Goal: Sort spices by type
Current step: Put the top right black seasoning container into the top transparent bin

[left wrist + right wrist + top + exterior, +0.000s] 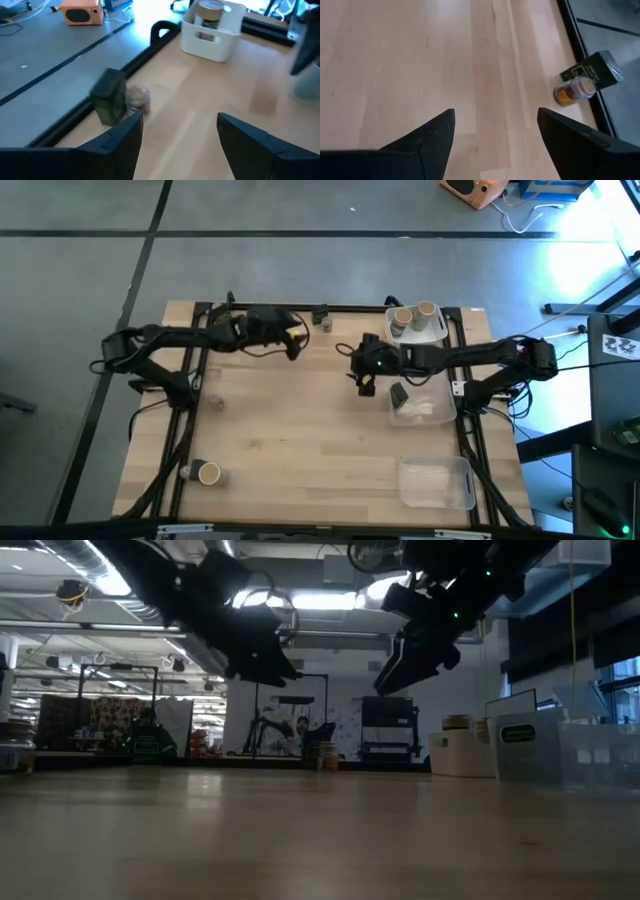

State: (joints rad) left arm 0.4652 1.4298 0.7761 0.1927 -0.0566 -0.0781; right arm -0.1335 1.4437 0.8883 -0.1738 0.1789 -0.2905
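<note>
The left gripper [177,137] hangs in the air with its two fingers spread wide and nothing between them. It is near the far edge of the wooden table [300,440]. Just ahead of it, by the black rail, sit two spices: one dark box [110,96] and one small round jar [137,98], side by side.

The right gripper [495,135] is open too, and empty. It floats over the middle of the table.

Beside it is one clear tray [420,402] with one dark box [398,394] in it. Behind that, one white tray [418,328] holds two tan-topped jars [404,316].

One more tan-topped jar [208,473] sits at the near left corner. A second clear tray [436,482] is at the near right.
</note>
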